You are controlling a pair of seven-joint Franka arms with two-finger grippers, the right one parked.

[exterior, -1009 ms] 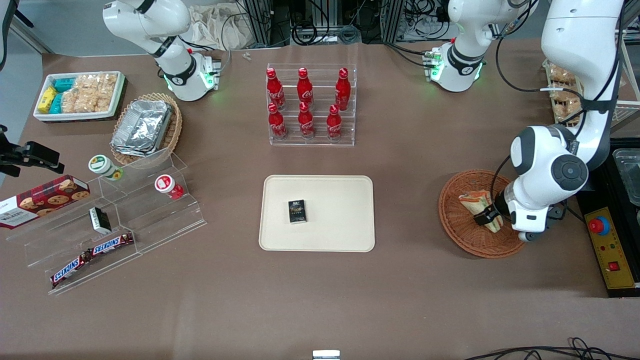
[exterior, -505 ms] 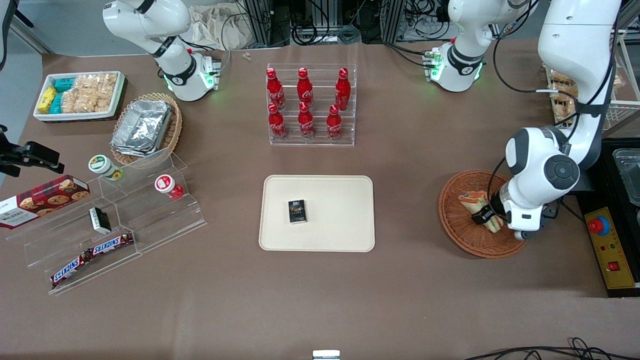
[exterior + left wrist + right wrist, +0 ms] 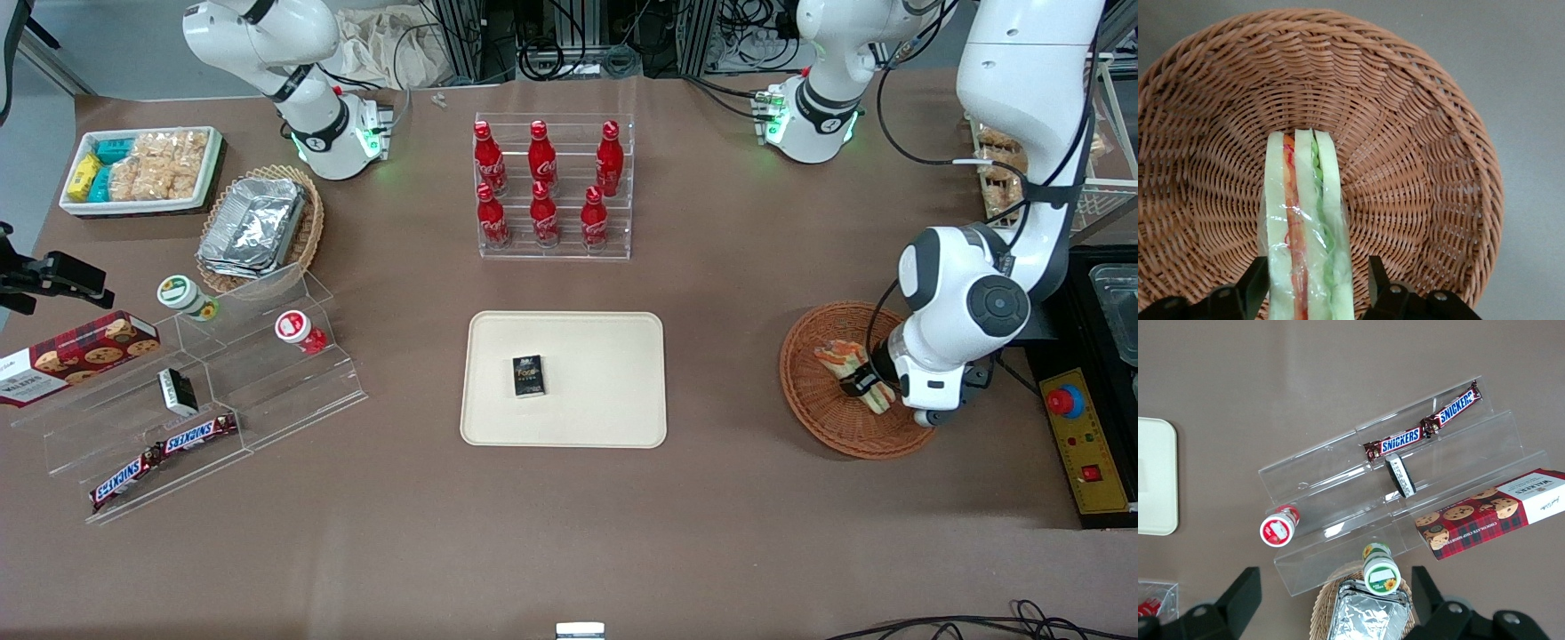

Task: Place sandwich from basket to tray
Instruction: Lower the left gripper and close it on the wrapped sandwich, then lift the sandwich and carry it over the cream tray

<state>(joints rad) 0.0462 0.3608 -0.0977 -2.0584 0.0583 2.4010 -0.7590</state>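
1. The gripper's fingers stand on both sides of the sandwich (image 3: 1305, 220), over the basket (image 3: 1418, 167).
2. The sandwich's long axis runs straight out from the fingertips.
3. The tray (image 3: 605, 356) lies well apart, toward the parked arm's end.

Even overhead light falls around me, soft shadows lie under my gripper (image 3: 861, 384), glare streaks the sandwich (image 3: 1306, 227) wrap, and focus stays sharp.

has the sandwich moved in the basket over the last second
No. Not yet held by the gripper, the sandwich lies as it did before in the basket, its filling layers still showing.
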